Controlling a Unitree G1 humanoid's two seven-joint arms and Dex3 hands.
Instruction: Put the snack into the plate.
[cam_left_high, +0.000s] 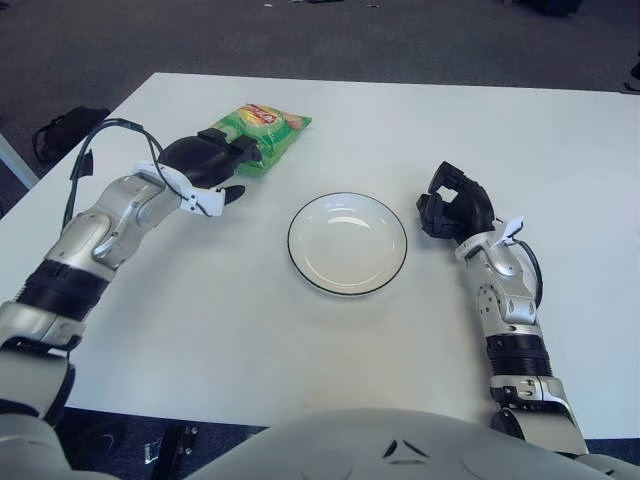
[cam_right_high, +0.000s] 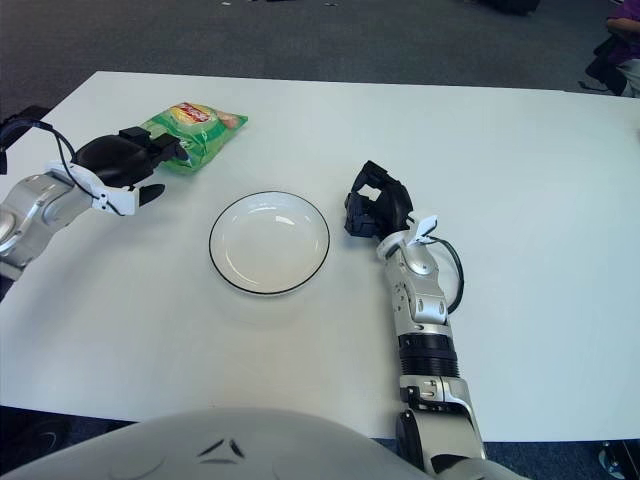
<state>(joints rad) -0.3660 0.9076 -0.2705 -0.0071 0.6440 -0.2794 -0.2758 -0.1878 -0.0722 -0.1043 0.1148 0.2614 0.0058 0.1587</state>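
A green snack bag (cam_left_high: 270, 133) lies against the fingers of my open left hand (cam_left_high: 218, 160), left of and behind the plate. The bag rests on the white table. The white plate with a dark rim (cam_left_high: 300, 262) sits in the middle of the table with nothing in it. My right hand (cam_left_high: 455, 207) shows just right of the plate, fingers curled and holding nothing.
The white table (cam_left_high: 300, 340) ends at a far edge beyond the bag, with dark carpet behind. A dark bag (cam_left_high: 60, 125) lies on the floor off the left edge. A black cable (cam_left_high: 95, 150) loops from my left forearm.
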